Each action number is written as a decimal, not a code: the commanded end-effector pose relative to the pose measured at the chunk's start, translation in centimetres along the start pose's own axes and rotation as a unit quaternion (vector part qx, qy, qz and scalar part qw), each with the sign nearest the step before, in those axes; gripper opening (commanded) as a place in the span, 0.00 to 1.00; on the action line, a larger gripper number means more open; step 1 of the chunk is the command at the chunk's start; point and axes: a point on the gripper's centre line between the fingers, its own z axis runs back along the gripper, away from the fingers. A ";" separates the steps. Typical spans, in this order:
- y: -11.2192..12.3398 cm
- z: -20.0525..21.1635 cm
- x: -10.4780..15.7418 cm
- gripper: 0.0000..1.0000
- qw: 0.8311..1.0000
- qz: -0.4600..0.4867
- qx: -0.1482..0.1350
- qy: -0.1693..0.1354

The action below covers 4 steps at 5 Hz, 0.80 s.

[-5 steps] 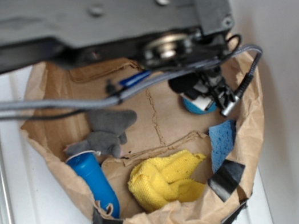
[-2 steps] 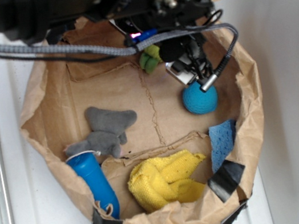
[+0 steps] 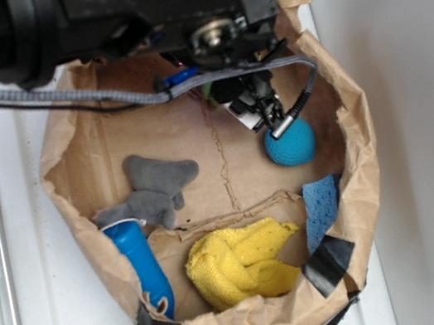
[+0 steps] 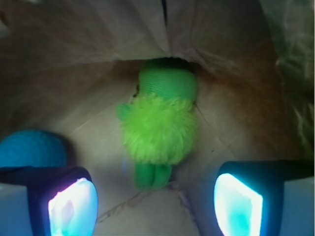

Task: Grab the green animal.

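A crumpled brown paper bag (image 3: 355, 180), patched with black tape and set on a white surface beside a metal rail, serves as the work surface; no readable writing is seen. In the wrist view the green animal (image 4: 158, 129) is found on the bag's floor against its far wall, with a blue ball (image 4: 30, 150) to its left. The gripper (image 4: 155, 201) is held with jaws wide apart and empty, just short of the animal; a grey plush (image 3: 153, 190), blue cylinder (image 3: 142, 264), yellow cloth (image 3: 243, 263) and blue sponge (image 3: 322, 207) are also noted inside the bag.
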 end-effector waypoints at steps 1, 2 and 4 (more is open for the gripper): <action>-0.7 0.7 1.0 1.00 0.998 0.016 -0.038 -0.051; -0.9 -0.3 1.7 1.00 0.997 0.018 -0.037 -0.064; -1.9 0.0 1.1 1.00 0.999 0.016 -0.032 -0.031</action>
